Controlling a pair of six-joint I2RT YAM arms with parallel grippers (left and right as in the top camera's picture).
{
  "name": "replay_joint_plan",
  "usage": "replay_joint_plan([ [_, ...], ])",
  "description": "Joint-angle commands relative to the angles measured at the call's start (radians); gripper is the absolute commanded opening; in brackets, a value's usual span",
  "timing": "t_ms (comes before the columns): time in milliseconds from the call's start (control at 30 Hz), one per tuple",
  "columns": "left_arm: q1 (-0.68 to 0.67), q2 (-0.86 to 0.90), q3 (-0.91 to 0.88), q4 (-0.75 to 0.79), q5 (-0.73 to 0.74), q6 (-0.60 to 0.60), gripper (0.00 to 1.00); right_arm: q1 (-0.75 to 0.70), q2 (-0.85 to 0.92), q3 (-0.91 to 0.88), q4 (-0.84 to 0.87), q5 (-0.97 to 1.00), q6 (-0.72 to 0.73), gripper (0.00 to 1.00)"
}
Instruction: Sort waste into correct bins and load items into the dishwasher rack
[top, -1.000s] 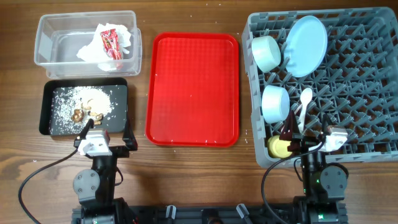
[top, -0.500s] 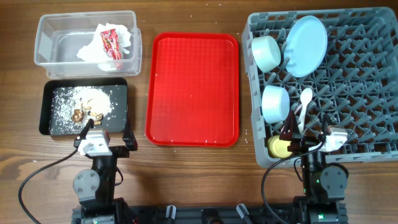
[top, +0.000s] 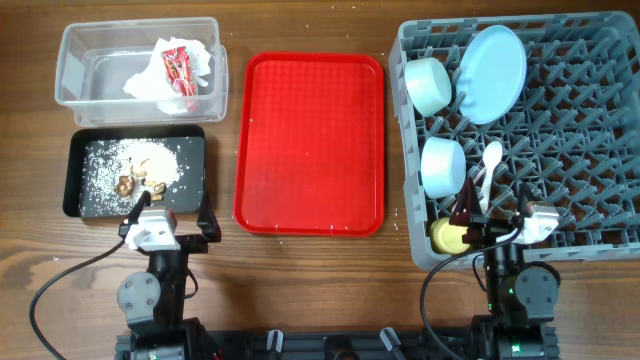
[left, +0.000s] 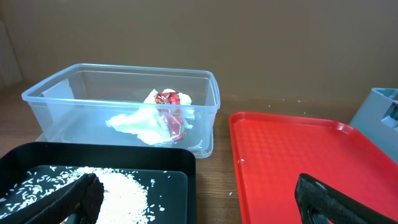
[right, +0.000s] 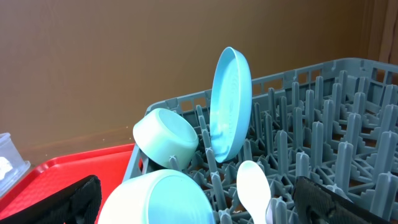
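- Left fingers (left: 65, 202) stood wide apart, holding nothing, beside the black tray (top: 195, 195) of scraps (top: 145, 160).
- Right fingers (right: 339, 199) gaped too, empty, at the rack (top: 590, 120) edge.
- Napkin (top: 145, 82) and wrapper (top: 178, 65) lay in the tub (top: 75, 60).
- Plate (top: 492, 72), bowls (top: 430, 85) and cup (top: 447, 236) sat in the rack.

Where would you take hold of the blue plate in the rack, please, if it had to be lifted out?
Probably by its top rim, coming straight down from above with one finger on each face. The plate stands on edge in the rack, so its thin upper edge is the freest part. A bowl sits close beside it, leaving little room for a sideways approach.
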Motion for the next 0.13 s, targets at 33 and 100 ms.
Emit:
replay_joint_plan([
  [33, 0.004, -0.012, -0.005, -0.005, 0.015, 0.019, 1.00, 0.007, -0.005, -0.002, 0.002, 0.013, -0.004, 1.00],
  [100, 0.004, -0.012, -0.005, -0.005, 0.015, 0.019, 1.00, 0.006, -0.005, -0.002, 0.002, 0.013, -0.004, 1.00],
])
